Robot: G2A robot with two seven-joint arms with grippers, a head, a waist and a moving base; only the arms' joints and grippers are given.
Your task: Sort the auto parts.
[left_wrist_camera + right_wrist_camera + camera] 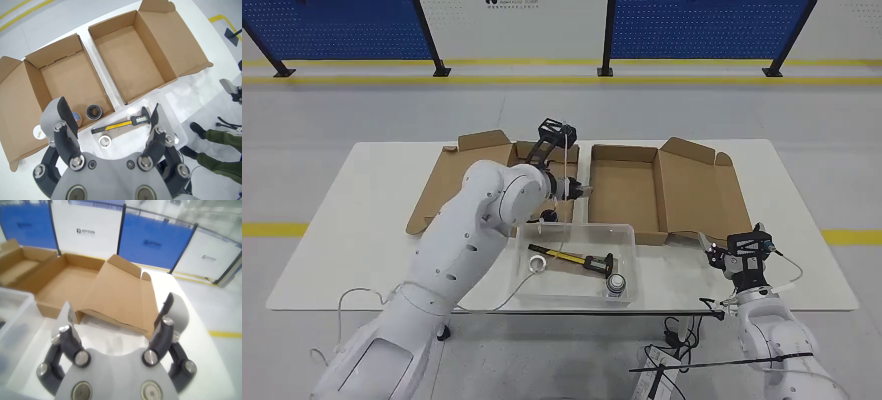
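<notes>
In the left cardboard box, at the corner nearest the clear bin: a black bearing ring, flat on the box floor, hole up. Just beside it, against the same near wall, a round part with a blue label, mostly hidden behind a finger.

In the bin, set against the near sides of both boxes: a digital caliper with a yellow scale, lying flat and slantwise; near it, closer to the robot, a white ring; at the bin's near right corner, a small grey cylindrical part, upright.

Right cardboard box open, flaps spread, just beside the left one.

Left gripper over the left box's near wall and the bin, pointing slantwise down, fingers spread wide, gripping nothing.

Right gripper low over the white desk near its right front edge, facing the right box's spread flap, well apart from the bin's parts. Fingers wide apart, nothing between them.
</notes>
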